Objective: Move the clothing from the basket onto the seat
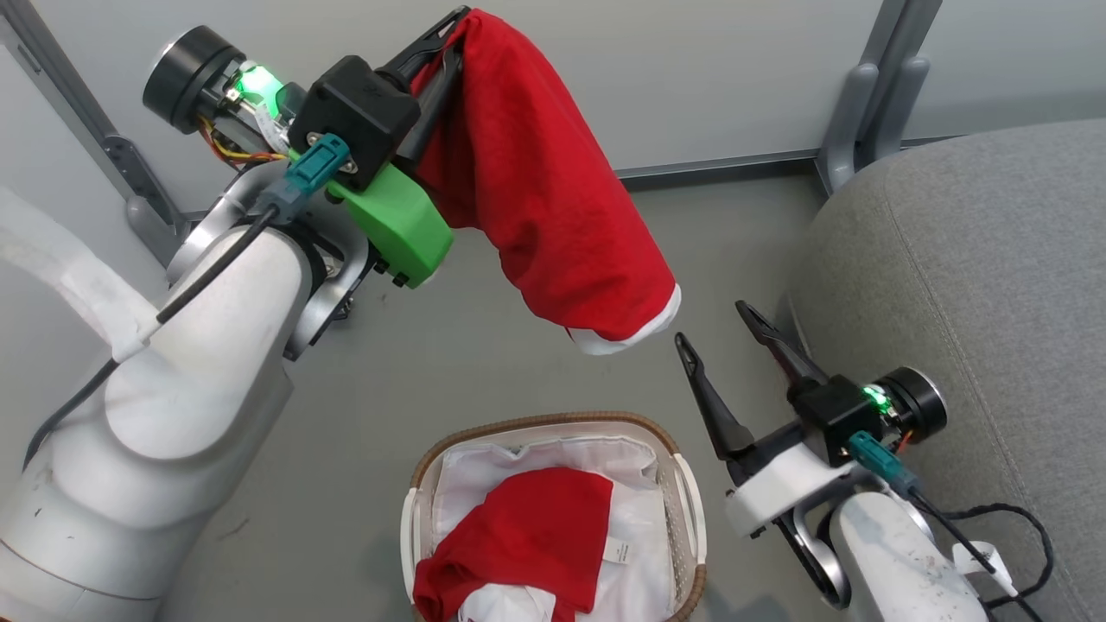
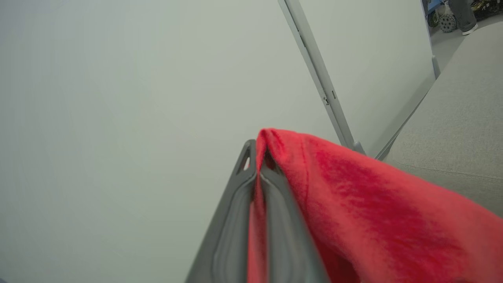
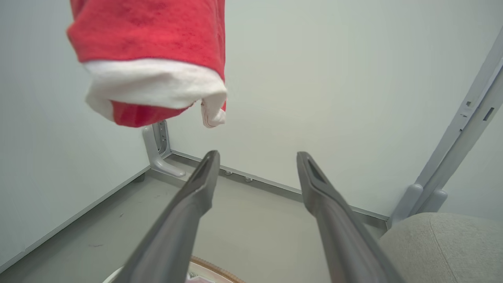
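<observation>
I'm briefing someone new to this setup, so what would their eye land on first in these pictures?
The red garment with a white cuff dangling high at upper centre, pinched in the shut left gripper. Below it, a second red garment lies in the lined laundry basket, while the open right gripper hovers empty beside the grey sofa seat at right.
</observation>
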### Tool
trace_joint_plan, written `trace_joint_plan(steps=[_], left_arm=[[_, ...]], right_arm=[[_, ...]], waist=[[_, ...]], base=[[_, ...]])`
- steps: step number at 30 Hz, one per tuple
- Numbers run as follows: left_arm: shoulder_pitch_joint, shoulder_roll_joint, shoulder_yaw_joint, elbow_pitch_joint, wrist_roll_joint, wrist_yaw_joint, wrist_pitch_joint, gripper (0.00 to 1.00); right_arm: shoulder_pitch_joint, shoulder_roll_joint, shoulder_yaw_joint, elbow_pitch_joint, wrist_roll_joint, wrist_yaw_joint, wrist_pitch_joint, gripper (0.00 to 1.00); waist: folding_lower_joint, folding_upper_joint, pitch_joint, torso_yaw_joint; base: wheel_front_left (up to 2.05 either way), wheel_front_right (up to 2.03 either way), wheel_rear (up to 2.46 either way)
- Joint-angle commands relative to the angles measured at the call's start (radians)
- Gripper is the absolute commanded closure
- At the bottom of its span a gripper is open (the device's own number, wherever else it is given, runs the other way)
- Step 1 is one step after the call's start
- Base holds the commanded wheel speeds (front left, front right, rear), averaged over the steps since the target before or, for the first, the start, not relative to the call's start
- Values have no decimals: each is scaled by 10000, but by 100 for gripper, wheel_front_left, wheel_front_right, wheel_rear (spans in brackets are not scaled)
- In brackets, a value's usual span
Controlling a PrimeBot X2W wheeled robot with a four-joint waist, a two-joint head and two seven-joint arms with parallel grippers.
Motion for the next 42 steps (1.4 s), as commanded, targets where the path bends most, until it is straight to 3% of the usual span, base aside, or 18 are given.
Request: trace_joint_plan(steps=[1,6,20,21,25,32,33,34,35,36,42], left_arm=[[-98,39,-5,-161,-86,62,64,100],[66,-64,-195,-547,-103,91,223,100],[657,-172,-610,-664,-290,135,-31,100],[727,-187,-627,-651,-321,161,-61,100],[1085,-275,-666,-616,-454,258,-296,100],[2071,-497,-554,-215,-930,550,-1069,100],[2271,-535,-527,-90,-1006,620,-1249,70],[2413,-568,-497,3,-1041,661,-1417,53],[2575,-606,-496,142,-1063,719,-1619,16],[2744,-660,-481,293,-1118,757,-1846,0],[3500,-954,-374,1129,-1408,812,-2726,0]], right_arm=[[-213,-34,202,120,-189,-7,-51,0],[-841,-43,984,388,-687,-7,-49,0],[-1951,-35,1191,-280,-630,-7,-51,0],[-1952,-37,1221,-223,-569,-7,-51,44],[-1911,-34,1294,-125,-364,-7,-49,100],[-1681,-37,1265,-242,-147,-7,-49,100],[-1653,-37,1215,-264,-101,-7,-51,100],[-1629,-37,1174,-277,-84,-7,-51,100],[-1603,-35,1117,-288,-46,-7,-49,100],[-1582,-35,1054,-294,-12,-7,-49,100],[-1565,-35,660,-303,22,-7,-49,100]], waist=[[1,0,-53,83],[1,0,-107,237],[1,0,-58,478],[1,0,-67,482],[1,0,-84,488],[1,0,-132,470],[1,0,-142,464],[1,0,-148,460],[1,0,-154,456],[1,0,-161,452],[1,0,-179,431]], base=[[0,0,0],[0,0,0],[0,0,0],[0,0,0],[0,0,0],[0,0,0],[0,0,0],[0,0,0],[0,0,0],[0,0,0],[0,0,0]])
